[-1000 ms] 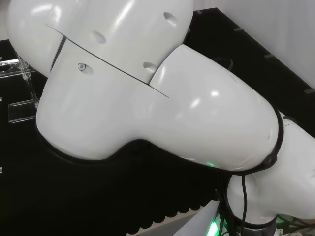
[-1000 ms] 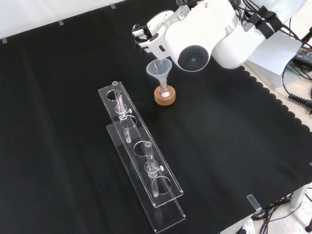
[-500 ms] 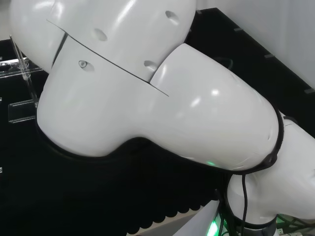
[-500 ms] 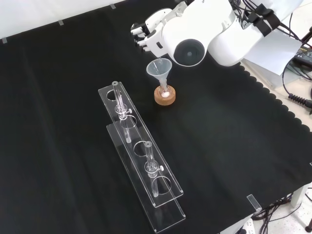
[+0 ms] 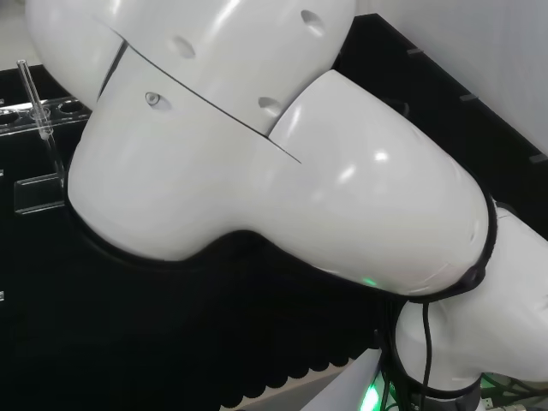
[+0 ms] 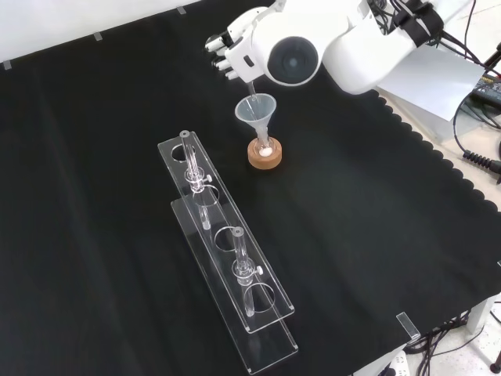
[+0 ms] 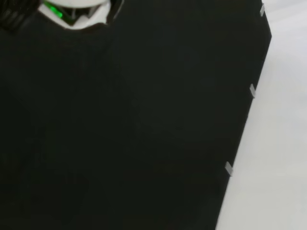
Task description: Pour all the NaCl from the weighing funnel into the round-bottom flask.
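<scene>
- Head view: the white arm links are seen close up over the black cloth. A clear acrylic rack is seen just beside the links, at their left, with a thin glass tube standing upright in it. A green light is lit on the underside of the links.
- Front view: the cork ring is taken as landmark. The round-bottom flask is seated in the cork ring, with white powder visible inside it. A clear plastic funnel is set upright in the flask neck, directly above the ring.
- Front view: the hand is seen above and beyond the cork ring, well apart from it, partly hidden by the arm link with the round grey cap. Its fingers are curled. A thin clear item, likely the weighing funnel, is seen slanting from the hand toward the funnel mouth; whether it is pinched by the fingers cannot be told for sure.
- Front view: the acrylic rack is laid nearer than the cork ring, to its lower left, with two glass pieces upright in its holes.
- Wrist view: black cloth is shown up to its edge, with a green-lit white part at one corner.
</scene>
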You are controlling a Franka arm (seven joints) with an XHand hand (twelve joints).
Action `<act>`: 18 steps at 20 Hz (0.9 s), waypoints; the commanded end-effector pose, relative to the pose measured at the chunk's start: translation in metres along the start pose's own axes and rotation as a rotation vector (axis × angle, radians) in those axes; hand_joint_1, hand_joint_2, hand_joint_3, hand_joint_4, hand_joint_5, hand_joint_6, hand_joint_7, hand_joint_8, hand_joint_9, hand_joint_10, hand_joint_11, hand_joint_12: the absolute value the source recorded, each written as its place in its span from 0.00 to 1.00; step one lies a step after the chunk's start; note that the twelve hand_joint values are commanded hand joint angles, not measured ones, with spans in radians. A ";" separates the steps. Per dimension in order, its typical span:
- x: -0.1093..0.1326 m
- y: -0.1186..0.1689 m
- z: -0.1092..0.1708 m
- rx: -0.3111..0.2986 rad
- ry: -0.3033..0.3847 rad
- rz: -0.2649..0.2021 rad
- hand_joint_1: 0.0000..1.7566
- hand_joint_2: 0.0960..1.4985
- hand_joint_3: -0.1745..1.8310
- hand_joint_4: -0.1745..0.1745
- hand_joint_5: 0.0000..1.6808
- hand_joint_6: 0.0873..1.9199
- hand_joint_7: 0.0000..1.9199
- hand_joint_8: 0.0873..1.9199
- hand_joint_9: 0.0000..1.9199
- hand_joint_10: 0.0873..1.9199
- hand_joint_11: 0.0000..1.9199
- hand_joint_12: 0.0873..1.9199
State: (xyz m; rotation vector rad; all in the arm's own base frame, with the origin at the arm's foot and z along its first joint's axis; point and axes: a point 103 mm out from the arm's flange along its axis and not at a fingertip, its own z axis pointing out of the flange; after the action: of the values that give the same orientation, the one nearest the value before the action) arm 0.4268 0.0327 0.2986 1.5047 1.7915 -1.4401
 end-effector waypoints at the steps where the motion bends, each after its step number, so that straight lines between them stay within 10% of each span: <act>1: -0.003 0.005 0.008 -0.017 0.078 -0.009 0.62 0.40 0.47 1.00 0.68 0.47 0.37 0.32 0.53 0.16 0.37 0.55; 18: -0.017 0.014 0.037 -0.032 0.310 -0.013 0.62 0.40 0.47 1.00 0.68 0.47 0.37 0.32 0.53 0.16 0.37 0.55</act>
State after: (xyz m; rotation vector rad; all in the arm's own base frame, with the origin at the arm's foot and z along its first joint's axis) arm 0.4336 0.0002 0.2923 1.7359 1.9574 -1.2730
